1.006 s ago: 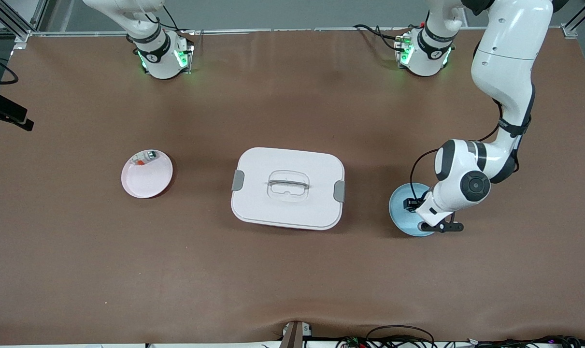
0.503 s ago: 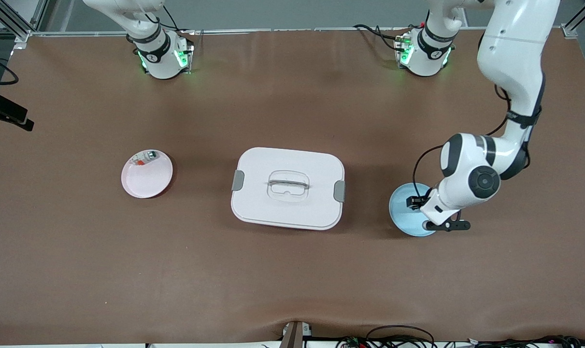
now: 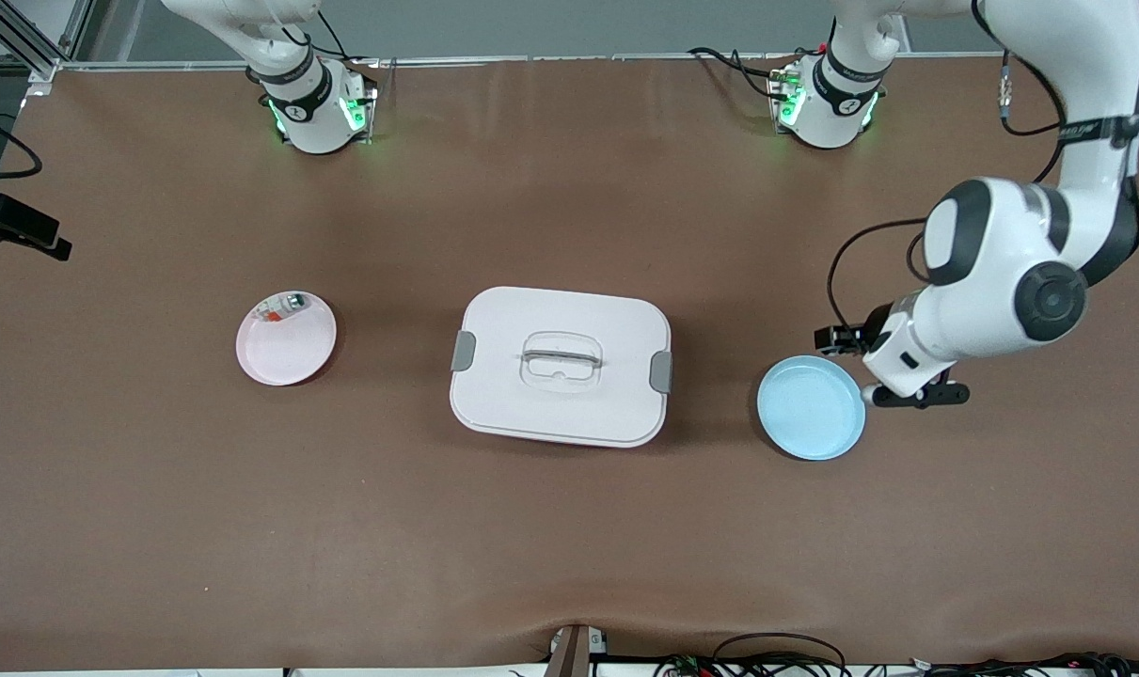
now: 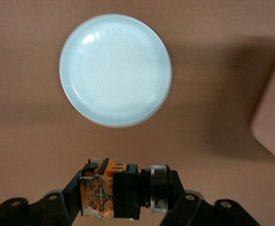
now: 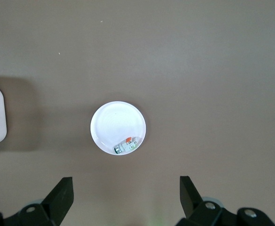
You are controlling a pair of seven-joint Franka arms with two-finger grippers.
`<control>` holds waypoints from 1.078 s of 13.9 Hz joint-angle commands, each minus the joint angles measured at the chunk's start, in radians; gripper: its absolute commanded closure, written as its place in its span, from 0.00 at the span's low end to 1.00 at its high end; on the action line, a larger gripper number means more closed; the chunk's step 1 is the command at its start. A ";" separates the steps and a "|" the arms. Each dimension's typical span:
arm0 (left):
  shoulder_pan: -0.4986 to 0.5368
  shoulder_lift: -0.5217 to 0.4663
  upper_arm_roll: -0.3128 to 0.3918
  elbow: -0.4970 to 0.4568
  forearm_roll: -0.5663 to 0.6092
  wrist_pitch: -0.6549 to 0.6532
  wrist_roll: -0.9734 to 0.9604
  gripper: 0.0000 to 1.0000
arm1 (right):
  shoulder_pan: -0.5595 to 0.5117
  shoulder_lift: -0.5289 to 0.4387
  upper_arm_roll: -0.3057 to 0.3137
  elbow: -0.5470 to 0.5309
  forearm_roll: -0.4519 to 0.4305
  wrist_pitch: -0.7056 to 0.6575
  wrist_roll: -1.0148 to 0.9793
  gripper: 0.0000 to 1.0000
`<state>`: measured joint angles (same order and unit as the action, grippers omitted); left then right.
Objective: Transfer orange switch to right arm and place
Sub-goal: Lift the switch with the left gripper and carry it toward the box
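One risk: the left gripper [image 4: 128, 200], jaws pinching the orange switch [image 4: 123, 188] above the blue plate [image 3: 811, 407], may drop it at handover; the right gripper [image 5: 125, 200] waits, jaws spread.

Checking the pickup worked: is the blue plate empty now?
Empty. The blue plate shows only bare surface; the orange switch sits clamped in the left tool above it.

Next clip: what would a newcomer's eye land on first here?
Probably the left end effector, raised beside the empty blue plate at the left arm's end of the table and shut on the orange switch. Next comes the white lidded box at the table's middle. The right end effector hangs open high over the pink plate, which holds a small white piece.
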<state>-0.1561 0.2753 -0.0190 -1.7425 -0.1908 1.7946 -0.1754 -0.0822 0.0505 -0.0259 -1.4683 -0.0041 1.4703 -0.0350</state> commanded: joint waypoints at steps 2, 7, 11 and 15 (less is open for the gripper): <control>-0.003 -0.064 -0.001 0.125 -0.178 -0.209 -0.221 0.69 | -0.019 0.003 0.014 -0.006 -0.010 0.027 -0.013 0.00; -0.028 -0.062 -0.097 0.259 -0.291 -0.268 -0.649 0.70 | -0.028 0.052 0.014 -0.001 0.007 -0.013 -0.013 0.00; -0.040 -0.053 -0.176 0.287 -0.361 -0.198 -1.039 0.70 | -0.050 0.086 0.011 -0.001 0.007 -0.024 -0.019 0.00; -0.083 -0.019 -0.271 0.287 -0.380 0.021 -1.329 0.71 | -0.083 0.088 0.014 -0.016 0.064 -0.021 -0.022 0.00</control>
<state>-0.2113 0.2193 -0.2663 -1.4873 -0.5488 1.7450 -1.3777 -0.1256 0.1422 -0.0261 -1.4802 0.0115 1.4599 -0.0425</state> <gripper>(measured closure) 0.278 0.000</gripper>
